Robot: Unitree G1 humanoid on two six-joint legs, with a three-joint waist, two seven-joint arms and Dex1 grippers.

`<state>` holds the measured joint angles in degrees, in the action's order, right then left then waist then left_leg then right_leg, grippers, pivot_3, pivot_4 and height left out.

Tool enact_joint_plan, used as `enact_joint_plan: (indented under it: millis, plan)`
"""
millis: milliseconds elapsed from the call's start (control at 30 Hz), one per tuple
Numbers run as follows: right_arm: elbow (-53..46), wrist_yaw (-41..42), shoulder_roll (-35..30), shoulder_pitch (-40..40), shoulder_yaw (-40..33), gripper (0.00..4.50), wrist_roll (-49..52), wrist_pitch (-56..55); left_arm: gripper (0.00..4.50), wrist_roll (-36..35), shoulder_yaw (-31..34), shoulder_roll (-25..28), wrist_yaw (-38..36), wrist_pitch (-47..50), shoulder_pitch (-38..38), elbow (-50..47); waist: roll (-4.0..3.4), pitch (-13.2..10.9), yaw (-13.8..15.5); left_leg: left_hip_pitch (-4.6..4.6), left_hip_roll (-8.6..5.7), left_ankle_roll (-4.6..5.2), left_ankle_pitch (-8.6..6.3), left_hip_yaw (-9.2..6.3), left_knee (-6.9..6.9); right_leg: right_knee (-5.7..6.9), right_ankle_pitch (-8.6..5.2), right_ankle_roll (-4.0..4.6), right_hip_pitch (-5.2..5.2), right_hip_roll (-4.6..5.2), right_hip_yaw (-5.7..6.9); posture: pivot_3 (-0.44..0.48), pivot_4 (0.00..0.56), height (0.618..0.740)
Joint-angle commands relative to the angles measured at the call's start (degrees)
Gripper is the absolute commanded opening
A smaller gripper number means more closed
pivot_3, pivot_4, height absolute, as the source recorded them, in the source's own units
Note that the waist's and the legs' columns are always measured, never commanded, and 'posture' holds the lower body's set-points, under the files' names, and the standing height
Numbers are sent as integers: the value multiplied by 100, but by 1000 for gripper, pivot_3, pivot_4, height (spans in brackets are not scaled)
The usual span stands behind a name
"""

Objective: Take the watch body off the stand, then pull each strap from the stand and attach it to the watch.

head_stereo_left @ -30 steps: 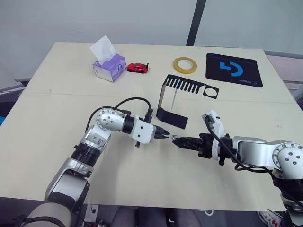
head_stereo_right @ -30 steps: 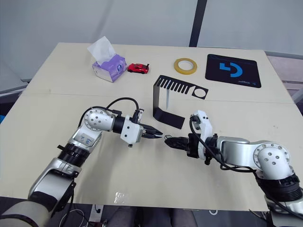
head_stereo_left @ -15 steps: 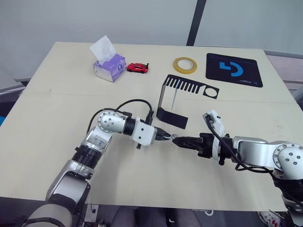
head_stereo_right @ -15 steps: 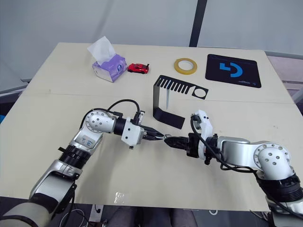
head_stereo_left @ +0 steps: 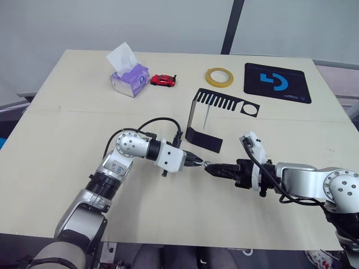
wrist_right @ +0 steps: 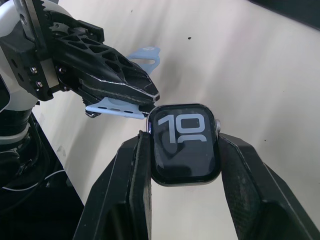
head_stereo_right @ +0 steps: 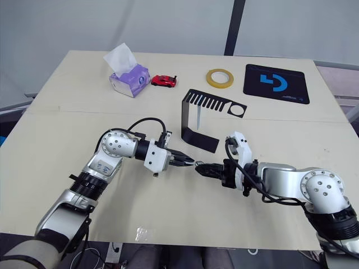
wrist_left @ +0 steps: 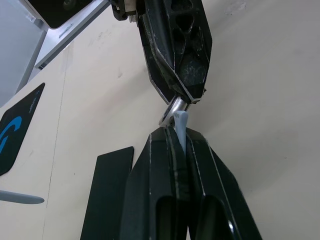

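Note:
The watch body (wrist_right: 184, 144), dark screen with white digits, is clamped between the fingers of my right gripper (head_stereo_left: 209, 168), low over the table's middle. My left gripper (head_stereo_left: 198, 163) faces it tip to tip, shut on a pale grey-blue strap (wrist_left: 181, 124). The strap's end touches the watch body's edge (wrist_left: 169, 111); the rest of the strap (wrist_right: 119, 110) trails back under the left fingers. I cannot tell whether it is seated in the slot. The black stand (head_stereo_left: 203, 139) stands just behind both grippers, with another strap (head_stereo_left: 206, 116) hanging from its comb arm.
Along the far side of the table are a purple tissue box (head_stereo_left: 129, 75), a red toy car (head_stereo_left: 162, 80), a yellow tape roll (head_stereo_left: 219, 77) and a black mat with a blue logo (head_stereo_left: 276, 82). Both arms lie low across the near half of the table.
My left gripper has barely moved, with the strap already close to the watch body before. The right gripper has stayed put.

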<state>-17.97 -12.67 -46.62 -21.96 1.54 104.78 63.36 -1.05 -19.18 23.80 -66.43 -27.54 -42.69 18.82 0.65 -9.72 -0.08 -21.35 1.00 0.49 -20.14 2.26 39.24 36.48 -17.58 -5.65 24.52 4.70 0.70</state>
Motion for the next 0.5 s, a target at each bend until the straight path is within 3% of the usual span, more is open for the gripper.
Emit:
enact_joint_plan:
  millis: [33, 500]
  plan:
    - [-235, 44, -72, -36, -48, 1587, 215, -109, 0, -102, 38, 5, 3, -11, -19, -185, 0, 0, 0, 0, 0, 0, 0, 0, 0, 0, 0, 0, 0, 0, 0, 0, 150, 738]
    - [-290, 77, -163, 3, -16, 1587, 270, -141, 0, -125, 81, 16, -6, 22, -109, -129, 0, 0, -1, 0, 0, 0, 0, 0, 0, 0, 0, 0, 0, 0, 0, 0, 150, 738]
